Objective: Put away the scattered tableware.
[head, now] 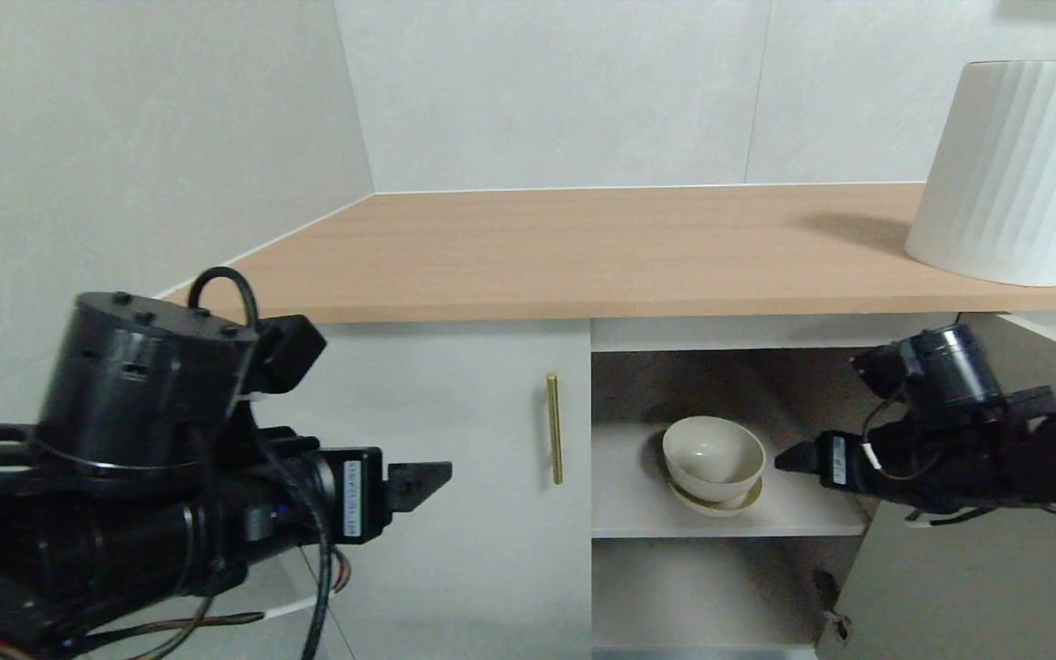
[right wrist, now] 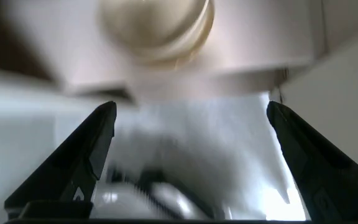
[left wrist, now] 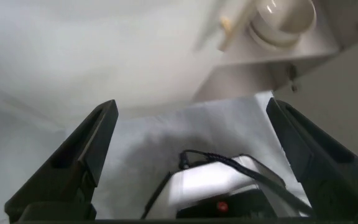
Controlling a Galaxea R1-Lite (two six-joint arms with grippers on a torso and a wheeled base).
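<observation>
Nearest, on the left, the left claw [head: 418,483] is wide open and holds nothing. On the right, the right claw [head: 789,456] is wide open too, just beside the bowl [head: 713,456]. The bowl sits on a small plate [head: 741,503] on the cupboard shelf [head: 629,513]. It looks hard, slippery and easy to break, so grip its rim gently. The open door [head: 950,587] crowds the right arm. Far right, a white ribbed tub [head: 1014,165] stands on the counter [head: 583,247].

Wooden surface [head: 583,247] runs along the wall, with a white ribbed thing [head: 1009,170] on its right end, maybe a lampshade. Below, a closed white cabinet door [head: 473,385] with a brass handle [head: 554,428].
</observation>
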